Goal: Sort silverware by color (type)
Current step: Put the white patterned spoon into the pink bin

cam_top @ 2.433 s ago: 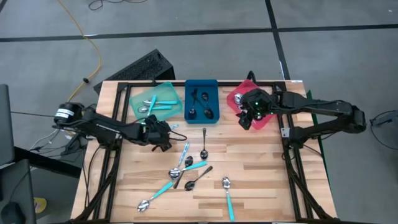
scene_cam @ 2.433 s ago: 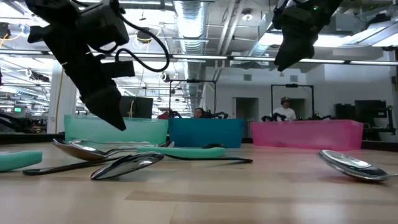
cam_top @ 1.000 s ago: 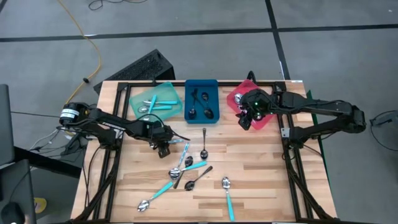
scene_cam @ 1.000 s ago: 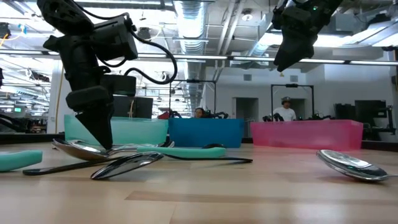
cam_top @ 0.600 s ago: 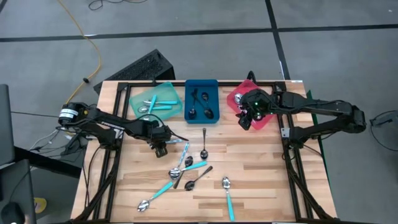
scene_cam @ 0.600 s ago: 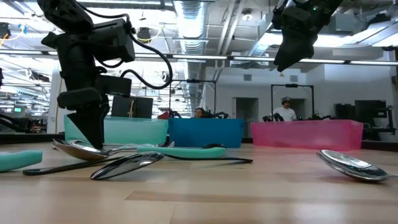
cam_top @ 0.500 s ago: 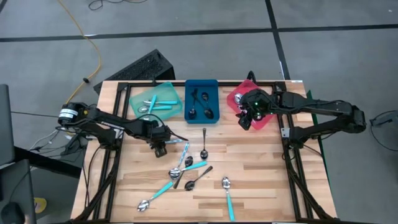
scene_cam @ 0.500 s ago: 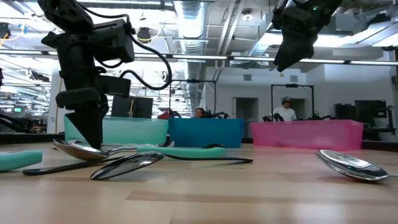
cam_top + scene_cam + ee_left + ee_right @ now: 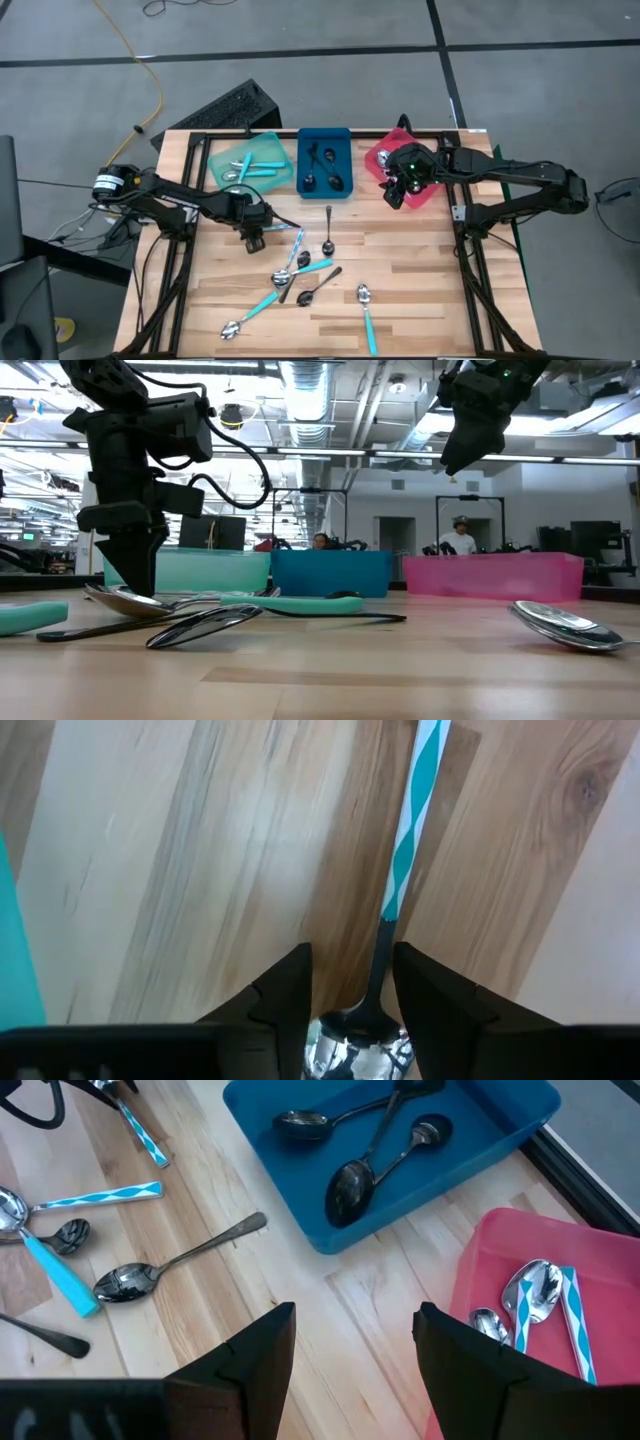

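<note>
While my left tool (image 9: 253, 240) sits low on the tabletop (image 9: 420, 290) left of centre frame, its fingers (image 9: 285, 1000) are parted either side of a teal-striped spoon (image 9: 408, 840), near the bowl; can't tell if they touch it yet. Right tool (image 9: 396, 192) hangs over the red tray (image 9: 432, 195) upper right, spread, nothing in it. Loose spoons (image 9: 300, 275) lie centre-bottom; teal tray (image 9: 215, 165) & blue tray (image 9: 302, 138) along the top.
</note>
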`<act>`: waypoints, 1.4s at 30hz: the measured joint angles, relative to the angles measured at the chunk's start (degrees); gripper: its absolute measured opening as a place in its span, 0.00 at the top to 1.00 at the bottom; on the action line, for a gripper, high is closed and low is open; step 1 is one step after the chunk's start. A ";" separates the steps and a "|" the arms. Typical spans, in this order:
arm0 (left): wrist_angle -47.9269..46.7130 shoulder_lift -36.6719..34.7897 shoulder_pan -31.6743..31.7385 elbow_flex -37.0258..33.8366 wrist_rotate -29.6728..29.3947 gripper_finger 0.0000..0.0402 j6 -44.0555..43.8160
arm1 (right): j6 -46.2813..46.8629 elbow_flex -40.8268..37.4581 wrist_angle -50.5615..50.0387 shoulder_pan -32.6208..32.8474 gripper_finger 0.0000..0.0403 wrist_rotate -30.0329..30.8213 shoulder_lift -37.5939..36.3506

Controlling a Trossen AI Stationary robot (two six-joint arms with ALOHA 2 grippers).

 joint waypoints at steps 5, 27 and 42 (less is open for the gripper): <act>-0.24 0.00 -0.02 -0.11 0.00 0.80 -0.07 | 0.05 0.00 0.01 0.00 0.44 0.00 0.00; 6.74 -8.34 -7.36 -0.90 -12.72 1.00 -0.70 | -0.02 0.00 3.68 4.91 0.44 0.09 0.02; 43.72 -24.31 -10.80 -7.25 -16.51 1.00 7.75 | -4.46 -13.63 45.22 11.85 0.44 4.62 0.02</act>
